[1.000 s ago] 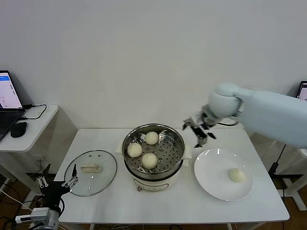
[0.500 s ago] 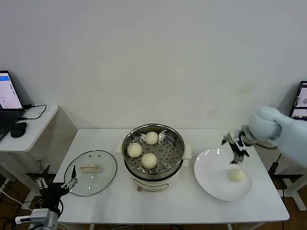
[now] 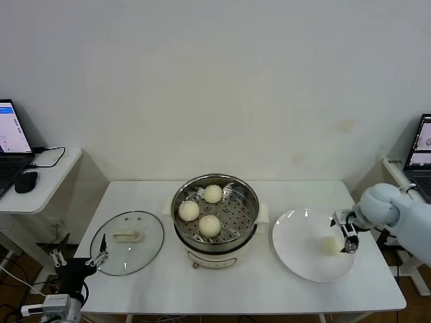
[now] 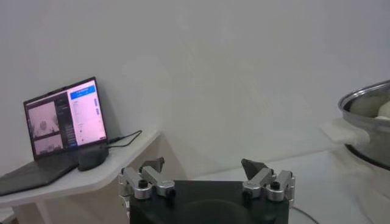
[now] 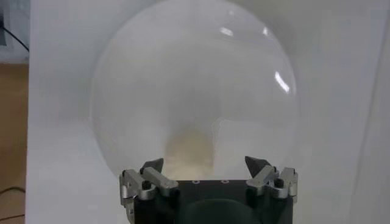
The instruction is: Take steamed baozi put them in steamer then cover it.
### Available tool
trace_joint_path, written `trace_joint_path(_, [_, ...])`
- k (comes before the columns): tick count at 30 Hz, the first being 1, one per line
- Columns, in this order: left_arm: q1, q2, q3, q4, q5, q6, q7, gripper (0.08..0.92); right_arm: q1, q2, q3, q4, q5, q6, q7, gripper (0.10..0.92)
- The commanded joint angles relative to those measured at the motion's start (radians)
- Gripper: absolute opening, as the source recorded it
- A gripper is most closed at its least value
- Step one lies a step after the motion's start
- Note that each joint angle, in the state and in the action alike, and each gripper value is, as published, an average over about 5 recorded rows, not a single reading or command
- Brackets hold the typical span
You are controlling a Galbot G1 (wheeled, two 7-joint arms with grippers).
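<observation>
My right end effector (image 3: 347, 237) hangs low over the far right part of the white plate (image 3: 296, 249), just beside the last bun (image 3: 330, 245), which lies on the plate slightly to the inner side of my fingers. From the right wrist camera my two fingertips (image 5: 152, 165) stand apart with nothing between them, and the bun (image 5: 189, 149) sits just ahead of the gap, on the plate (image 5: 122, 91), not yet enclosed. I cannot tell from these views whether a finger touches it.

The steamer (image 3: 217, 232) stands in the middle of the table (image 3: 269, 289), between the plate and the lid, well apart from my right end effector. Three buns (image 3: 210, 225) already rest on its perforated tray: one toward the back, one at the left, one toward the front.

The glass lid (image 3: 128, 242) lies flat on the table to the left of the steamer, its cream handle facing up.

My left end effector (image 3: 77, 258) is parked raised, off the table's front left corner, near the lid's edge. Its fingers (image 4: 149, 167) are spread wide and empty in the left wrist view, where the steamer (image 4: 368, 112) shows at the edge, and a laptop (image 4: 64, 119) and mouse (image 4: 92, 157) sit on a side table (image 4: 79, 182)
</observation>
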State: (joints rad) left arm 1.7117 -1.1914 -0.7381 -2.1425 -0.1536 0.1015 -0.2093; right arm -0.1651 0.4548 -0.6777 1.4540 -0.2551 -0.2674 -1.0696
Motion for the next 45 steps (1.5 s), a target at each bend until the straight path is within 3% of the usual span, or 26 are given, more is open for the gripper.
trace_joint_path(1, [0.003,-0.002,-0.002,0.0,0.0,0.0,0.0,0.823,-0.11,0.014,0.083,-0.057,-0.054,0.003,0.007,0.823])
trace_joint_path(17, [0.004,-0.003,-0.008,0.001,-0.001,-0.001,0.0,0.823,-0.116,0.097,0.093,-0.116,-0.058,0.011,0.044,0.808])
trace_joint_path(31, [0.006,-0.01,-0.009,-0.004,-0.001,-0.001,-0.001,0.823,-0.101,0.096,0.086,-0.108,-0.055,0.009,0.032,0.623])
trace_joint_path(35, [0.005,-0.009,-0.009,-0.005,-0.001,-0.001,-0.001,0.823,-0.056,0.076,0.066,-0.083,-0.024,0.001,0.022,0.578])
trace_joint_path(45, [-0.004,-0.001,-0.004,-0.004,-0.002,0.0,0.0,0.823,0.324,0.0,-0.153,0.04,0.196,-0.07,0.012,0.577])
